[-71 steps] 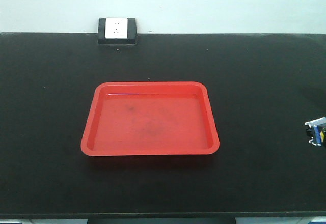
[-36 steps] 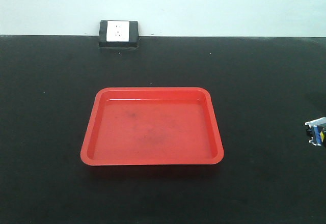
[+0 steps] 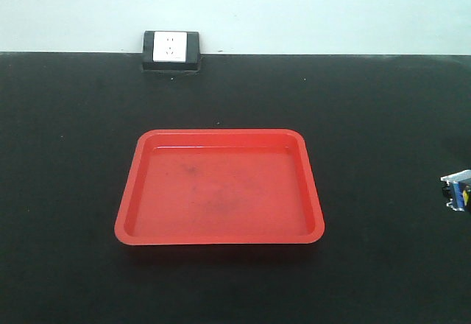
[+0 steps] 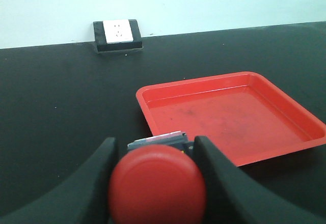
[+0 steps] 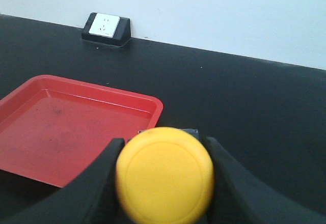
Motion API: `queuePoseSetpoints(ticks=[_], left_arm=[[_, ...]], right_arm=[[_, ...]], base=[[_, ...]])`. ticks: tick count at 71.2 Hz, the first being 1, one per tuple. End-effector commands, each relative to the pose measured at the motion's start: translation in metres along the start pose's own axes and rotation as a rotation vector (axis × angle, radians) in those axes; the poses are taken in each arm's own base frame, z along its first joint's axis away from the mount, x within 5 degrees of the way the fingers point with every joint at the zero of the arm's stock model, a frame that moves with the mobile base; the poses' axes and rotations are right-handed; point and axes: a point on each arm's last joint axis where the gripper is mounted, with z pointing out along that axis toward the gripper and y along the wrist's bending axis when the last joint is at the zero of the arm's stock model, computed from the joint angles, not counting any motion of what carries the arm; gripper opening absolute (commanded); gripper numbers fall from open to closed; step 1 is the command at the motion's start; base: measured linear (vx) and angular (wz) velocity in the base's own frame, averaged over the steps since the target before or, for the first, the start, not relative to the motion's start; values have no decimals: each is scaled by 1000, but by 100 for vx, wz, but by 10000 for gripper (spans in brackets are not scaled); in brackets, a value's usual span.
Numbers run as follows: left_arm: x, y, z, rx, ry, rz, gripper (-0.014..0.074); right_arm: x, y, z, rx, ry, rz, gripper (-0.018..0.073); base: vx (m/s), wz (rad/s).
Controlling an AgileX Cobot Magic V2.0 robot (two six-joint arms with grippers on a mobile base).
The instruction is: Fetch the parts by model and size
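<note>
Front view and both wrist views. The matte black table top fills most of the field and meets a pale wall at its far edge. A shallow red plastic tray, rectangular with rounded corners, lies flat near the middle of the table; its floor carries faint dark smudges.

Your left gripper has its two black fingers drawn in against the sides of a red-capped mushroom-head push-button switch. The round cap faces the camera and a blocky base with a blue band shows just behind it. In that wrist view the switch is held outside the tray, which lies ahead and to the right.

Your right gripper grips a yellow-capped mushroom-head push-button switch in the same way, one black finger on either side and the cap turned toward the lens. Here too the switch is outside the tray, which lies ahead and to the left.

A white wall socket in a black housing sits at the far edge of the table against the wall, beyond the tray's far left corner.

At the right edge of the front view, a small silver-and-blue item is cut off by the frame; you cannot tell what it is.
</note>
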Motion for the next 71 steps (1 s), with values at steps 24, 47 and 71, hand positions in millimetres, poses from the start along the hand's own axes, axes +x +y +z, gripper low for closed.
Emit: queuePoseSetpoints(ticks=[24,47,71], left_arm=[[-14,-2,-3,25,-90,-1,-6],[-14,-2,-3,25,-90,-1,-6],[-14,-2,-3,25,-90,-1,-6]], right_arm=[[-16,-2,-3,20,-100,-10,-5],[-16,-2,-3,20,-100,-10,-5],[-16,-2,-3,20,-100,-10,-5]], base=[[0,0],[0,0],[0,0]])
